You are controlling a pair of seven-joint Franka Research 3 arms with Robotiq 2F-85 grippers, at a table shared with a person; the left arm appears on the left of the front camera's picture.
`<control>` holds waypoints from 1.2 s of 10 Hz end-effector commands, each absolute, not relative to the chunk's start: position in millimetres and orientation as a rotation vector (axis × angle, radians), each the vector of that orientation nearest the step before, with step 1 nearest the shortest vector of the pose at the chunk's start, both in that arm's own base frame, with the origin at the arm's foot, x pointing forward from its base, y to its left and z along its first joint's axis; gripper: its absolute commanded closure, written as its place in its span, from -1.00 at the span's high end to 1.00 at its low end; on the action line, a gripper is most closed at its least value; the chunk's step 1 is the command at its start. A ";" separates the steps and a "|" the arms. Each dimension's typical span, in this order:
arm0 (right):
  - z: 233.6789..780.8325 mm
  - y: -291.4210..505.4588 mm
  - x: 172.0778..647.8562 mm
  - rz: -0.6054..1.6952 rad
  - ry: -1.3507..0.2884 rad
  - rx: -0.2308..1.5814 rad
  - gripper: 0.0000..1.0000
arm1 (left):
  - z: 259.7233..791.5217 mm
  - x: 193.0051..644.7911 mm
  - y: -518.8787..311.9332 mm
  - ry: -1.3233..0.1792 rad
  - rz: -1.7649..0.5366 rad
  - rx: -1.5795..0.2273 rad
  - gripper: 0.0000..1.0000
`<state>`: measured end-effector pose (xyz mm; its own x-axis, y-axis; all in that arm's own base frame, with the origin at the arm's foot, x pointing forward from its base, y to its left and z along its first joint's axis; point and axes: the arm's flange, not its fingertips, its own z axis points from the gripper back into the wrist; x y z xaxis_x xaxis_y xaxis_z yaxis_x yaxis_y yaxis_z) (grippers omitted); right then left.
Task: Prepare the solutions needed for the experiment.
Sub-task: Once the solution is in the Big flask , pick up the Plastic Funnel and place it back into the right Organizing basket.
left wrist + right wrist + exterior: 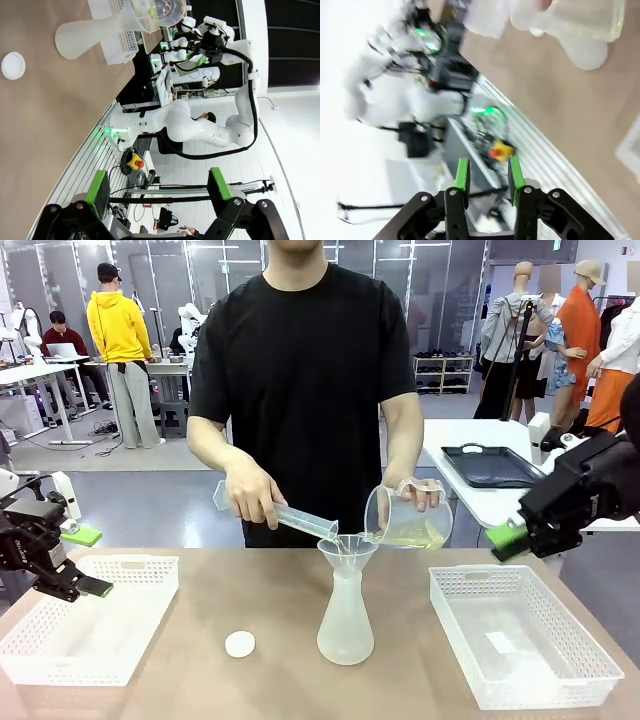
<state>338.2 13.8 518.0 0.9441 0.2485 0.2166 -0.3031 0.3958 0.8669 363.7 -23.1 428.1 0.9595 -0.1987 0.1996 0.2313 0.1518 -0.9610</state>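
Solutions [412, 534], pale yellow, pool in a clear jug [383, 512] that a person's hand [416, 492] tilts over the funnel [347, 548] atop a whitish conical flask [346, 625] at mid-desk [200, 670], while the left gripper [90, 562] hangs wide open and empty and the right gripper [508, 537] has its jaws narrowly apart, holding nothing.

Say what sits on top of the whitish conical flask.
A clear plastic funnel sits in the neck of the flask, a tilted clear graduated cylinder over it. The stem and any liquid inside are hidden.
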 end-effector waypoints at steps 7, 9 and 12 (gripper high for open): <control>493.2 22.3 320.7 -0.133 -0.334 1.675 -0.18 | 429.5 362.1 -24.3 -0.034 -0.313 -1.405 1.00; 493.5 28.1 316.2 0.167 -0.380 1.554 -0.18 | 429.5 362.1 -24.3 -0.034 -0.313 -1.405 1.00; 515.1 9.7 350.5 -0.146 -0.309 1.710 -0.18 | 429.5 362.1 -24.3 -0.034 -0.313 -1.405 1.00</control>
<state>347.4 10.3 510.1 0.9580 -0.2537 0.1337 -0.1653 -0.1075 0.9804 363.6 -23.1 428.0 0.9596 -0.1988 0.1992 0.2310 0.1519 -0.9610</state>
